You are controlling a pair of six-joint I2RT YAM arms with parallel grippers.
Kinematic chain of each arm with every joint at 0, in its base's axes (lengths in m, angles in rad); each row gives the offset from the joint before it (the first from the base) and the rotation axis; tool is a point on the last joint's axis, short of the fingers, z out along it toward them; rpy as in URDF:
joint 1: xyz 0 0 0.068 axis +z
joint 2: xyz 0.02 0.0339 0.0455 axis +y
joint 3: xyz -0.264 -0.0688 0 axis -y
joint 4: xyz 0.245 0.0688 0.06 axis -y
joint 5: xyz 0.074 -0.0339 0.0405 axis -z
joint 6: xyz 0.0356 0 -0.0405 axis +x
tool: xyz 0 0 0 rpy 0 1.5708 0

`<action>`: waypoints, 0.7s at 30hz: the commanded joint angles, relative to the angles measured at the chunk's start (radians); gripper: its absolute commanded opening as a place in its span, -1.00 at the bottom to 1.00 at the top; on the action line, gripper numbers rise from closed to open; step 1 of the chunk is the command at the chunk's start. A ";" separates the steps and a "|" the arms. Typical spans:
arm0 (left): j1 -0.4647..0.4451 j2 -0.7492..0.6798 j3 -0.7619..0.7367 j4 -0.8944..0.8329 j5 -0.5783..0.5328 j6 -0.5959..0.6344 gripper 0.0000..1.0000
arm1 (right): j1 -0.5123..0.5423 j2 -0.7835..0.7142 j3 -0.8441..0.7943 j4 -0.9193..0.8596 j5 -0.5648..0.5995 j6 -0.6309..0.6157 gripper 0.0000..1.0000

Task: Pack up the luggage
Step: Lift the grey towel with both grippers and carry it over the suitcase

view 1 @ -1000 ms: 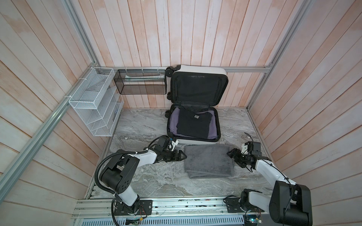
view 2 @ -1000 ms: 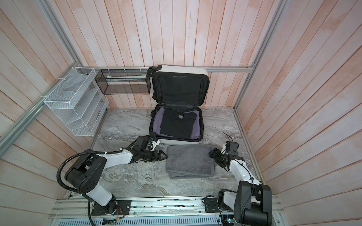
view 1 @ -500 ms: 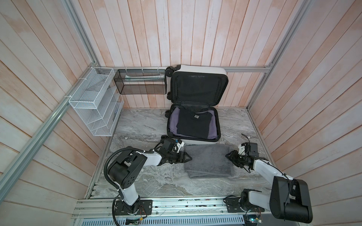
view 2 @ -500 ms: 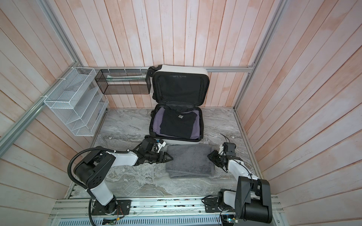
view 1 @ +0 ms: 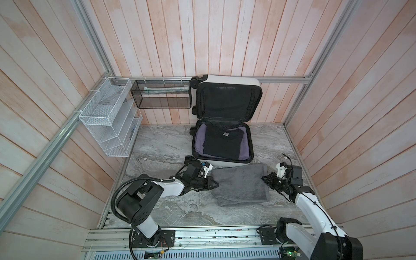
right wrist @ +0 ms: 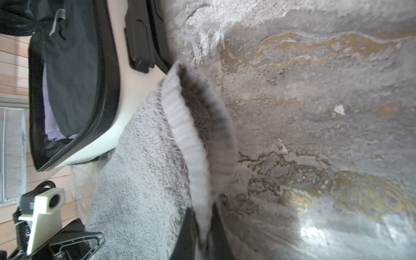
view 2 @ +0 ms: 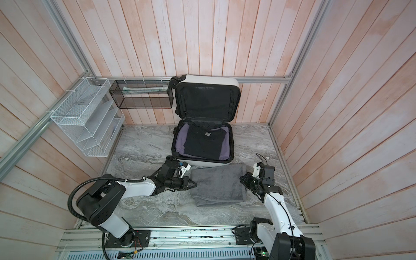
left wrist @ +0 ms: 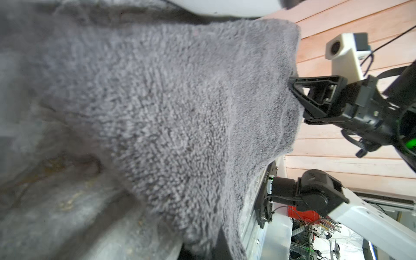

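Luggage (view 1: 225,162), rigid-looking, lies open mid-frame; left pincer (view 1: 216,185) and right pincer (view 1: 263,178) clamp the soft towel's (view 1: 240,186) opposite edges, so expect sag.

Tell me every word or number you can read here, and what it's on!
Nothing here reads clearly.
Grey tag on the black shirt inside the luggage: too small to read.
Small print on the right arm's base, left wrist view: too blurred to read.
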 commanded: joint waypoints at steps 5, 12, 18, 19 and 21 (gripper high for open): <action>-0.004 -0.275 -0.013 -0.139 -0.105 -0.012 -1.00 | 0.004 -0.173 0.076 -0.194 -0.054 0.025 -1.00; 0.011 -0.423 0.104 -0.309 -0.195 0.024 -1.00 | 0.010 -0.186 0.241 -0.236 -0.105 0.055 -1.00; 0.151 -0.343 0.292 -0.385 -0.174 0.111 -1.00 | 0.033 -0.057 0.340 -0.074 -0.110 0.147 -1.00; 0.174 -0.313 0.330 -0.389 -0.167 0.131 -1.00 | 0.048 -0.023 0.354 -0.041 -0.099 0.162 -1.00; 0.226 -0.237 0.415 -0.390 -0.136 0.167 -1.00 | 0.094 0.064 0.397 0.032 -0.056 0.186 -1.00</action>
